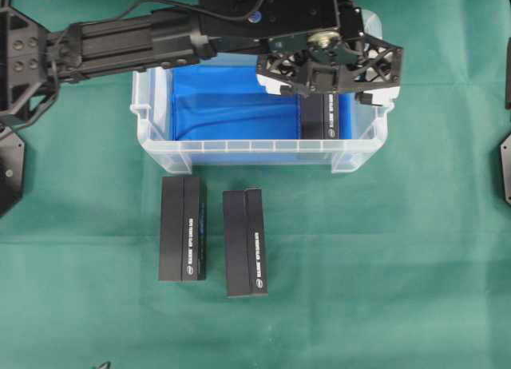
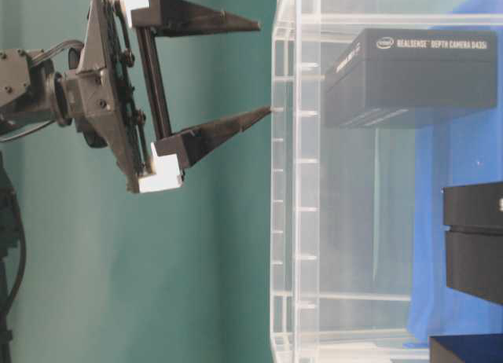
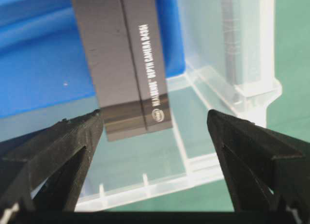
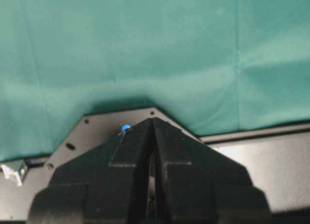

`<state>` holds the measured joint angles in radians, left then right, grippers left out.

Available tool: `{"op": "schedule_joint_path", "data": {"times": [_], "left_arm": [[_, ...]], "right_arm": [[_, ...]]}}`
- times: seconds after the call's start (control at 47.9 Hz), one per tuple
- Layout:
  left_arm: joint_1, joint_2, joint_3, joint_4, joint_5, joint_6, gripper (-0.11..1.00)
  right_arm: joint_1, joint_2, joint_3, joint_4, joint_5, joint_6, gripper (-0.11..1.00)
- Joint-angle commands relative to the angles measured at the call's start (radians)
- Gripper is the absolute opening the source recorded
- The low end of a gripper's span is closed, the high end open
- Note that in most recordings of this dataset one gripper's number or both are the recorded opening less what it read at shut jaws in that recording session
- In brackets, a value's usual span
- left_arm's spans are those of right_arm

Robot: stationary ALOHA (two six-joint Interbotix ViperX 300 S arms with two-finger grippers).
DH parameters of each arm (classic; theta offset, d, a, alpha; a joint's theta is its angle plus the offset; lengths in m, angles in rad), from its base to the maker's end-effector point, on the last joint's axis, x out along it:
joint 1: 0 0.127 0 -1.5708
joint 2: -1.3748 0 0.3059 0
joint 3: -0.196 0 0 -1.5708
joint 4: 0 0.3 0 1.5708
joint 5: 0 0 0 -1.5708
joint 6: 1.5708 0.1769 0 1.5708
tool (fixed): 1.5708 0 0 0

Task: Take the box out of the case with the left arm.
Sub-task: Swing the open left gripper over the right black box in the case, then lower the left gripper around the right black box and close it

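The left gripper [image 1: 331, 75] hangs over the right end of the case [image 1: 152, 105] with its jaws spread wide and nothing between them, while the box [image 1: 320, 117] lies on the blue lining [image 1: 223, 105] inside, close to the right wall and with one short end near the front wall. In the left wrist view the box [image 3: 127, 64] sits closer to the left finger [image 3: 72, 141] than to the right one [image 3: 252, 146], and the clear front rim runs just below both tips. That offset is the main risk: if the arm descends as it stands, the left finger may land on top of the box rather than beside it, pressing it into the floor or skidding it away. The right finger also has little room, since the corner of the case is near, so it could catch the ribbed rim or the wall and drag the whole case across the green cloth [image 1: 383, 265]. A grip taken near one end could let the long box tip as it rises and knock the rim. The two boxes already out on the cloth [image 1: 182, 228] [image 1: 244, 242] are well apart from this. The right gripper [image 4: 152, 136] rests with its fingers pressed together, clear of the work
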<state>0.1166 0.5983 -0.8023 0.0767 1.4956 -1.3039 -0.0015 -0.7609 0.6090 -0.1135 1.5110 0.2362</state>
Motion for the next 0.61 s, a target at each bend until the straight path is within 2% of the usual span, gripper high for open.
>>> {"op": "schedule_joint_path", "data": {"times": [0.0, 0.585], "left_arm": [[0.006, -0.015, -0.04, 0.002, 0.009, 0.002, 0.91], [0.015, -0.015, -0.031, 0.015, 0.04, 0.002, 0.91]], "right_arm": [[-0.002, 0.0, -0.009, 0.0, 0.012, 0.0, 0.02], [-0.002, -0.002, -0.009, 0.0, 0.018, 0.0, 0.02]]}}
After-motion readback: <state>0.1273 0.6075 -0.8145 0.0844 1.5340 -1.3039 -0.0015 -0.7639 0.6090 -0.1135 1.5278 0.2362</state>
